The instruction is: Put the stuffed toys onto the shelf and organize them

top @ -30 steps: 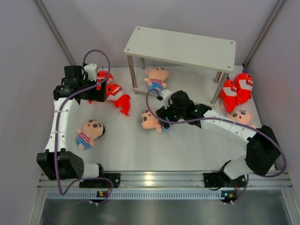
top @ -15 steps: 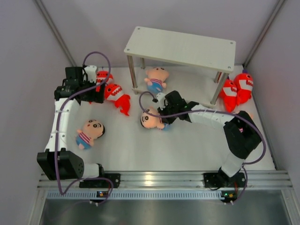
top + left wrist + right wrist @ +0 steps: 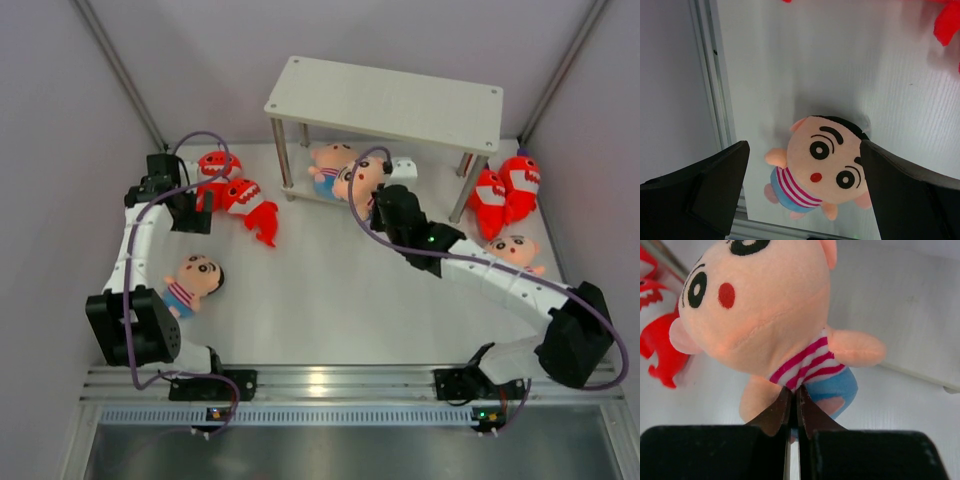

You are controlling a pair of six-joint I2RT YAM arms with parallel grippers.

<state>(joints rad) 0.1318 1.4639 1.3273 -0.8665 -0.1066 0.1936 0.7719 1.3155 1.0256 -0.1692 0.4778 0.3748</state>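
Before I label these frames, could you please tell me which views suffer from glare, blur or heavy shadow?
Top external: evenly lit and sharp, one glare patch on the front rail. Left wrist: lying boy doll crisp, soft shadow beside it; left gripper dark and blurred. Right wrist: held boy doll fills the frame, slightly soft; right gripper nearly black.
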